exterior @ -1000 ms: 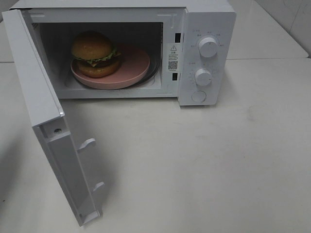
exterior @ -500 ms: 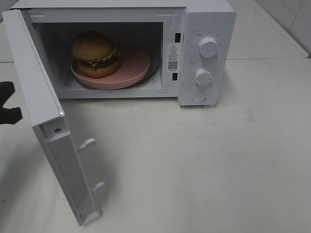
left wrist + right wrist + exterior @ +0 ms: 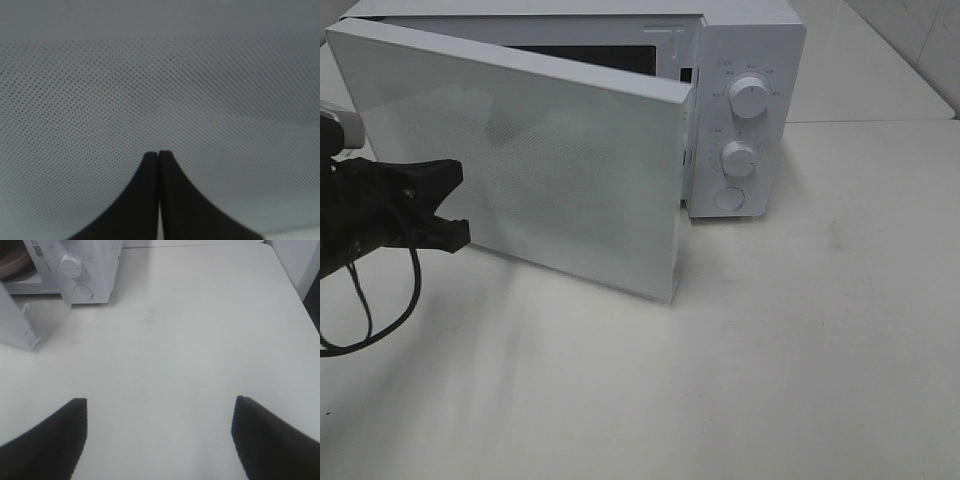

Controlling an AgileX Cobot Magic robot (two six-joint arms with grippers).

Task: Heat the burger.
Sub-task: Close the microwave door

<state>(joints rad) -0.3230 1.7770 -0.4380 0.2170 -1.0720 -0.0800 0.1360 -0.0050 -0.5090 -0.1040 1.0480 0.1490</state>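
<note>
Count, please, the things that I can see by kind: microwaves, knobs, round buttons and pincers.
Microwave: 1
Knobs: 2, upper knob, lower knob
Round button: 1
Pincers: 2, left pincer, right pincer
Total: 6

— What carries everything here?
— A white table point(image 3: 790, 340), matte and faintly scuffed.
— And directly on it?
— A white microwave point(image 3: 745, 110), standing toward the back, its door point(image 3: 550, 160) partly open.

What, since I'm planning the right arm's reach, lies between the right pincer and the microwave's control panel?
Only bare white table: the right wrist view shows nothing between the right pincer and the control panel.
</note>
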